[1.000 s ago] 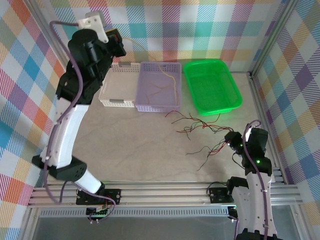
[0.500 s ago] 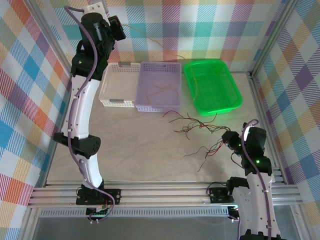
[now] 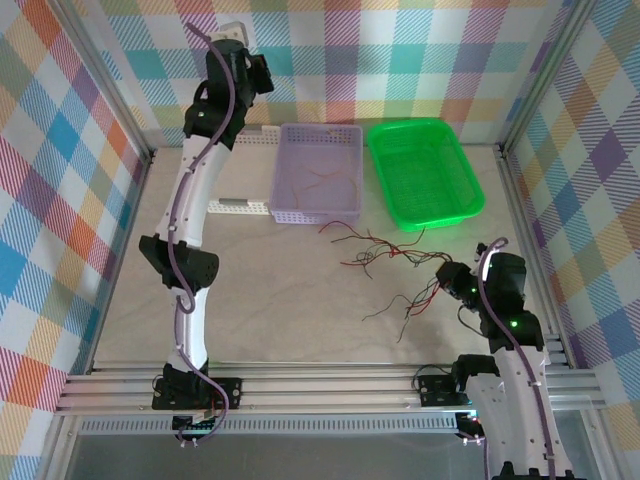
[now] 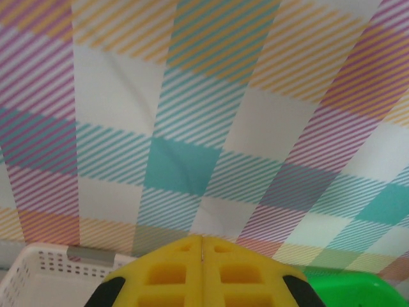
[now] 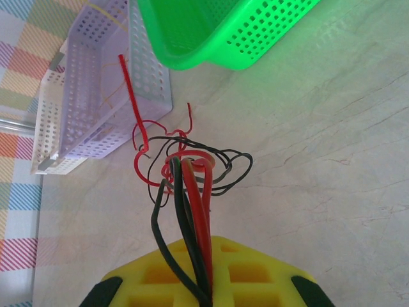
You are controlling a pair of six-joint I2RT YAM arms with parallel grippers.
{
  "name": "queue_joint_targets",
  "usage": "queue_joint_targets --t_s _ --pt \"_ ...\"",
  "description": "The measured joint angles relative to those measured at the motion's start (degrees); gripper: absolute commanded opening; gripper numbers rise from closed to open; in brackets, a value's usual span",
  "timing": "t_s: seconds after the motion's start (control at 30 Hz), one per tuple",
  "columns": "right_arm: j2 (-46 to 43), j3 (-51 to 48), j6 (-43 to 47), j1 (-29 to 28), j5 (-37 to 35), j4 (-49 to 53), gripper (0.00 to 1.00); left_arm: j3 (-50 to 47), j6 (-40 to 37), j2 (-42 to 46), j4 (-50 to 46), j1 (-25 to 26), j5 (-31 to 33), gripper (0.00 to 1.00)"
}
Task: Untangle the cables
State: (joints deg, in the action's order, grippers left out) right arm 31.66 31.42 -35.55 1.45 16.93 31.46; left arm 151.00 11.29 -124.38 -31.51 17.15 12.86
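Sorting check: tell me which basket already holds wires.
The lilac middle basket: thin orange-brown wires lie inside. The green basket shows bare mesh; the white basket is mostly hidden.

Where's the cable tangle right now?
In the top view the cables lie right of centre, between the green basket and the right pincer, which grips one end.

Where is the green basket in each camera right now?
Top external: green basket, right end of the basket row at the back.
Left wrist: bottom right corner.
Right wrist: top centre.
Shared landmark: white basket, at the row's opposite end.
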Motion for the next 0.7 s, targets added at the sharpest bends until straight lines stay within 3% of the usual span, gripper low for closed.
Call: queue_joint_targets --t_s 0.17,0.47,0.7 --pt "0.0 0.0 0.0 -2.34 -0.94 -0.02 0.0 -5.84 -0.48 -0.92 1.18 0.85 0.52 0.0" --pt "-1.07 0.0 -0.2 -5.49 -2.6 0.04 0.0 -21.84 -6.88 -0.92 5.11 7.04 8.33 0.0" --pt "-1.31 0.74 -0.5 -7.43 -2.99 0.76 0.0 -24.79 -9.88 -1.92 5.38 11.8 13.31 0.0"
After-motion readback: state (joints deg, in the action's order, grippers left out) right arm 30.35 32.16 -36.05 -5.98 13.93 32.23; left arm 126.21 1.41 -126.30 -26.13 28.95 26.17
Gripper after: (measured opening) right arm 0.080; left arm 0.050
